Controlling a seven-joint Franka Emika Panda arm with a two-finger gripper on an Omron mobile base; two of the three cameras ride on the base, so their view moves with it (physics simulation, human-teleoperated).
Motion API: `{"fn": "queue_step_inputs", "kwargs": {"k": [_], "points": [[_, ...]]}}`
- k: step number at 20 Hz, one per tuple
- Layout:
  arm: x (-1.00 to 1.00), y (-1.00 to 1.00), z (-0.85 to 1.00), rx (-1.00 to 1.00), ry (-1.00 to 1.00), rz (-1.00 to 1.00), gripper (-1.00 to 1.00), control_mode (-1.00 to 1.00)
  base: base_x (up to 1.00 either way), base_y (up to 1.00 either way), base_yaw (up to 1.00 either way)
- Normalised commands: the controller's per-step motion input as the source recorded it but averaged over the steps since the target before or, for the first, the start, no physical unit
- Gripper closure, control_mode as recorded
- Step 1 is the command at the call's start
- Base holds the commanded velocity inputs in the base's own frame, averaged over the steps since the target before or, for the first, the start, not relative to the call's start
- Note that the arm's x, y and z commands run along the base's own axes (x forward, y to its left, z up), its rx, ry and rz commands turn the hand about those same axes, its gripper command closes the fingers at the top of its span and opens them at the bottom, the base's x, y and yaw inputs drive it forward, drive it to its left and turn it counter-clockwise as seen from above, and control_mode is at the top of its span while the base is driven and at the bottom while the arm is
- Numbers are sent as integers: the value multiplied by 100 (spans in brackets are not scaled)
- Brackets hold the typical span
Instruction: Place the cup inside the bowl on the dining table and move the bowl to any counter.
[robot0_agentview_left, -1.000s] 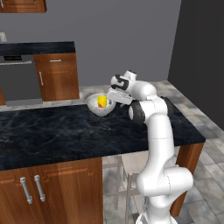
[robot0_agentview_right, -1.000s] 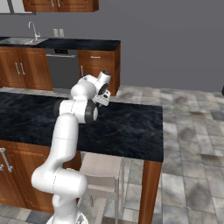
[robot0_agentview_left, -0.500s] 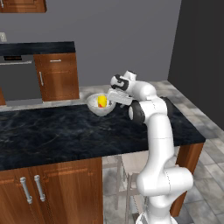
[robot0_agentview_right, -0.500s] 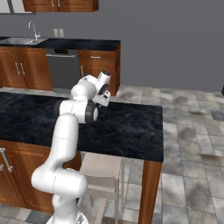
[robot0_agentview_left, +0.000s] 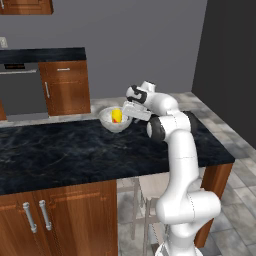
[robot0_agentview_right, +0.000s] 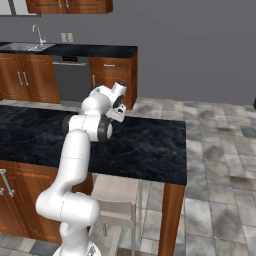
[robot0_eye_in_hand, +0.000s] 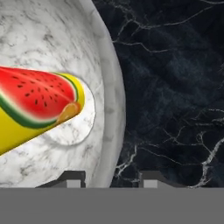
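Observation:
The whitish-grey speckled bowl (robot0_agentview_left: 114, 125) stands on the dining table (robot0_agentview_left: 75, 150) near its far edge, with the yellow cup (robot0_agentview_left: 116, 116) lying tilted inside it. In the hand view the cup (robot0_eye_in_hand: 39, 103) shows a watermelon picture and rests on the floor of the bowl (robot0_eye_in_hand: 52, 35). My gripper (robot0_agentview_left: 130, 117) is at the bowl's right rim. Seen from the hand, the gripper (robot0_eye_in_hand: 111, 177) straddles that rim, one fingertip inside the bowl and one outside over the black marble table (robot0_eye_in_hand: 175, 87). The jaws stand apart, and a gap shows beside the rim.
The counter (robot0_agentview_left: 40, 54) with brown cabinets and a grey dishwasher (robot0_agentview_left: 20, 92) runs along the back wall, across a tiled aisle. In the right base view the counter (robot0_agentview_right: 75, 49) carries a sink. A stool (robot0_agentview_right: 117, 192) stands under the table's near edge.

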Motion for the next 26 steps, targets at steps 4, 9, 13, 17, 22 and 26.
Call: {"fn": "queue_step_inputs", "kwargs": {"k": [4,9,13,17,22,26], "points": [[0,0,0,0,5,0,100,-100,0,0,0],[0,0,0,0,4,0,100,-100,0,0,0],[0,0,4,0,7,0,100,-100,0,0,0],[0,0,14,0,7,0,100,-100,0,0,0],[0,0,8,1,3,0,100,-100,0,0,0],[0,0,7,3,2,0,100,-100,0,0,0]]}}
